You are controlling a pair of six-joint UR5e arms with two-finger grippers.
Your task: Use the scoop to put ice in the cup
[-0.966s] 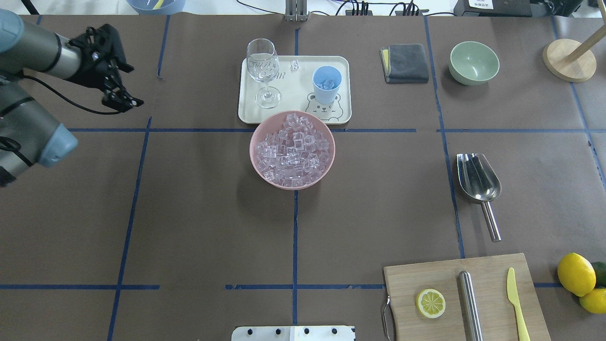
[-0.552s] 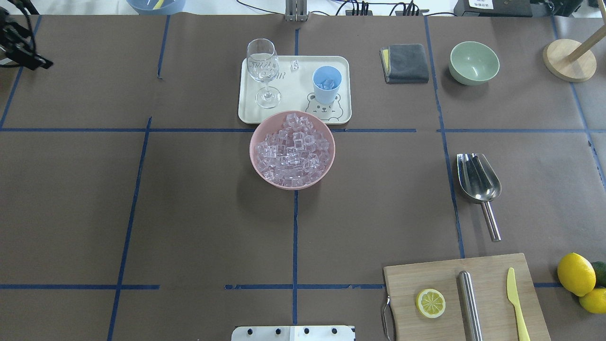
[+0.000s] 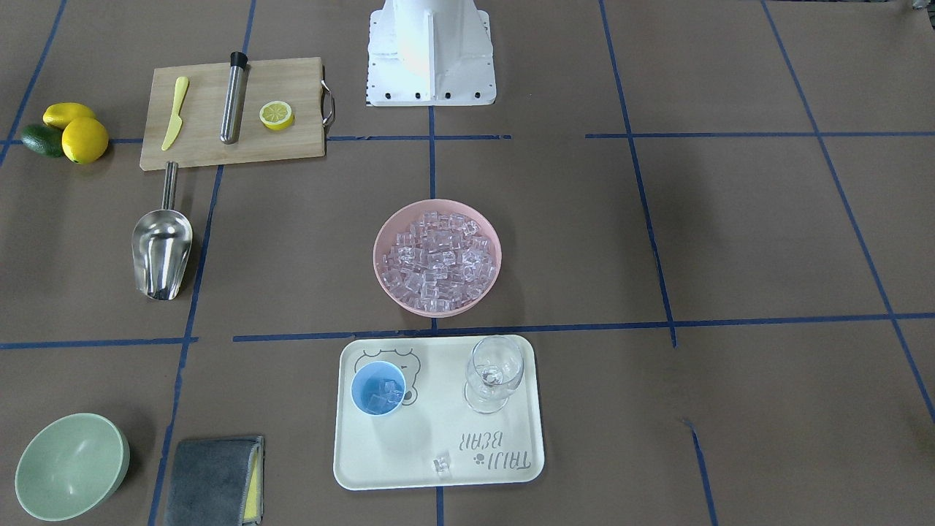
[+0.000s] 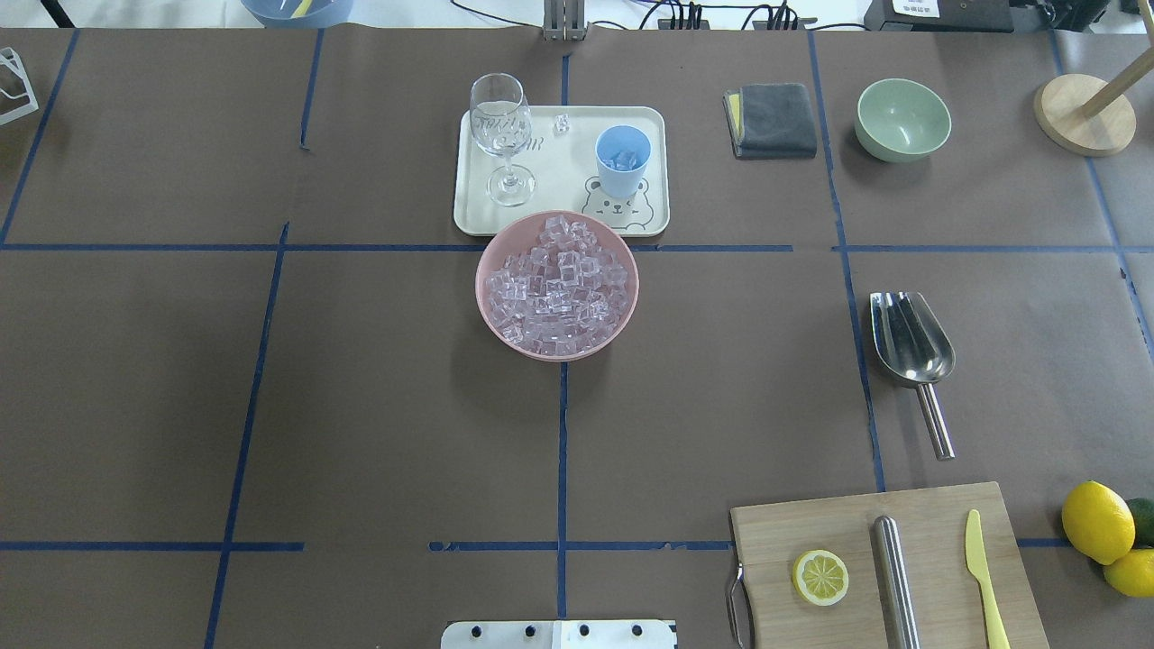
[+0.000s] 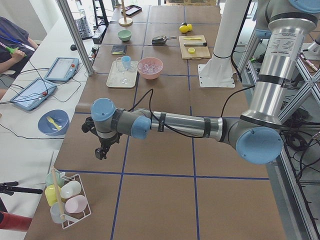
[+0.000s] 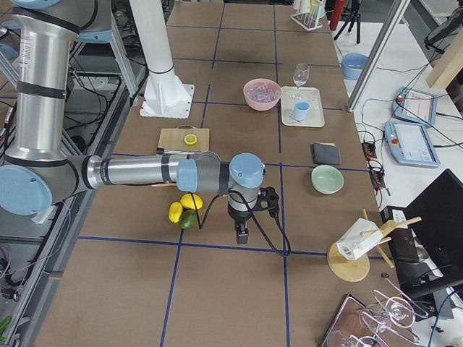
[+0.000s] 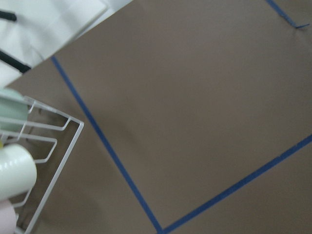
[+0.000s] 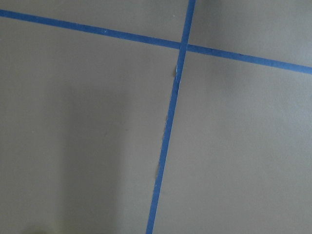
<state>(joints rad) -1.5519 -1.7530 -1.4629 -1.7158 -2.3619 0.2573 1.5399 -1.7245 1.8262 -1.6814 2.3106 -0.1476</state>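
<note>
- the cup stands upright on the tray at the upper centre of the overhead view, and a few clear cubes are seen inside it; the task is judged done or nearly so.
- the ice is mostly heaped in the pink bowl just below the tray; one stray cube lies on the tray near the wine glass.
- the scoop is laid on the tabletop at the right of that view, gripped by nothing, and no cubes are seen in its trough.
- the left end effector is shown only at the lower left of the left side view, well apart from the cup; it is wide open.
- the right end effector is shown only at the centre of the right side view, well apart from the scoop; it is wide open too.
</note>
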